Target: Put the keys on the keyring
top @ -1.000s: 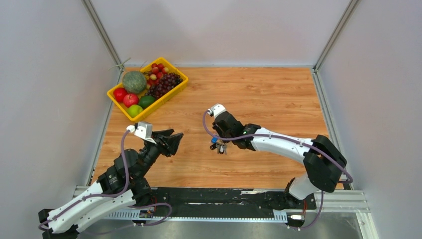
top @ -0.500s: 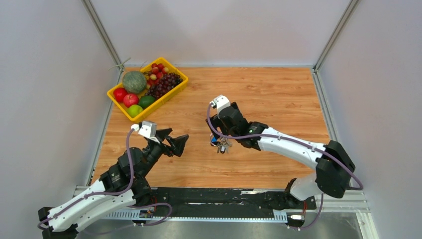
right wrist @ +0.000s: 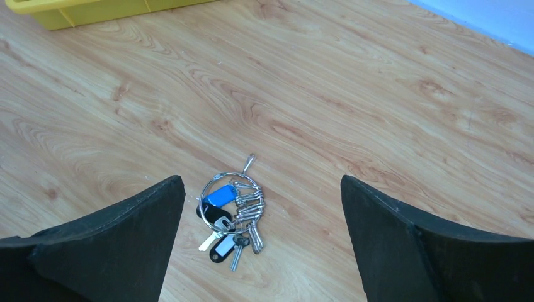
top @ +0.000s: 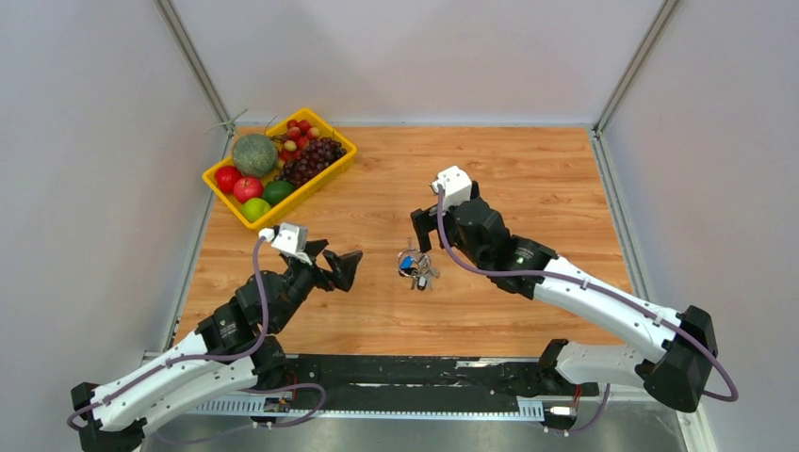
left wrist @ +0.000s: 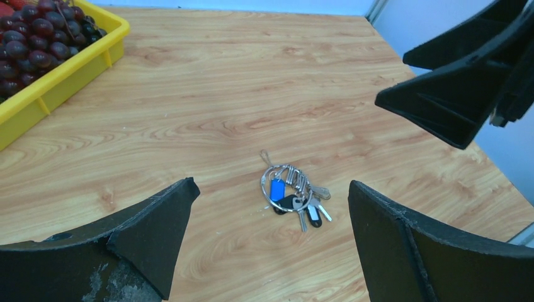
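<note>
The keyring (top: 408, 259) lies flat on the wooden table between my two arms. The keys (top: 420, 277) are bunched on it, with a blue tag, black tags and several wire clips. In the left wrist view the keyring (left wrist: 262, 185) and keys (left wrist: 303, 221) lie ahead of my open left gripper (left wrist: 271, 184), untouched. The right wrist view looks down on the keyring (right wrist: 230, 173) and keys (right wrist: 210, 241) under my open right gripper (right wrist: 261, 179). My left gripper (top: 339, 264) hovers to their left. My right gripper (top: 426, 231) stands just behind them. Neither holds anything.
A yellow basket (top: 219, 184) with grapes, apples, a lime and a melon stands at the back left; its wall (left wrist: 63, 82) also shows in the left wrist view. White walls close in the table on three sides.
My right gripper has opened, let go of the key bunch and risen. The bunch now rests on the table. My left gripper opened wider.
</note>
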{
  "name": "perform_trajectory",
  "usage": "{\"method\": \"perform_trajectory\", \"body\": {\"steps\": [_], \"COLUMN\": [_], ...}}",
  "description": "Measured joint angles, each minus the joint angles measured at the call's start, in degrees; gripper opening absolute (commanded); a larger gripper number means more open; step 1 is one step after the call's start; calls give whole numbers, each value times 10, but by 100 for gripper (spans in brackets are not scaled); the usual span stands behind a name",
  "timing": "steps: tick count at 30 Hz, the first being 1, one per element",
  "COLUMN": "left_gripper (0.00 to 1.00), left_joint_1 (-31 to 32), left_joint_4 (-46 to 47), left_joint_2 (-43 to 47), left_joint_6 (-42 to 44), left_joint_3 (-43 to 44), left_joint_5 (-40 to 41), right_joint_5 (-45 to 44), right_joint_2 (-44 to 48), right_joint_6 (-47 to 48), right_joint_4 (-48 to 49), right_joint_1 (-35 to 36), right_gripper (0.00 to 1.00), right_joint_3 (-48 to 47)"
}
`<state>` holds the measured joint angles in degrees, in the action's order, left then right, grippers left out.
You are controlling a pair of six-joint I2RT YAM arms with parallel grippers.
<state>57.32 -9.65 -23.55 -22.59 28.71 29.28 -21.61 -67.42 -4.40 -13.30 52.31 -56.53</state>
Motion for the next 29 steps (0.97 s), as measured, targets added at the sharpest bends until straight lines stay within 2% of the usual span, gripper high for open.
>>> {"method": "perform_trajectory", "body": {"steps": [12, 23, 29], "left_gripper": [100, 100, 100], "left_joint_1": [0, 0, 0], "left_joint_4": [1, -12, -20], "left_joint_2": [-66, -87, -81], "left_joint_6": [5, 24, 28], "left_joint_3": [47, 92, 95], "left_joint_5": [8, 14, 14], "right_joint_5": [-100, -90, -138], "right_joint_2": [68, 125, 171], "right_joint_6": [-66, -73, -118], "right_joint_4": [5, 18, 20], "right_joint_1": [0, 0, 0], "right_gripper": [100, 100, 100], "right_joint_3": [34, 60, 74]}}
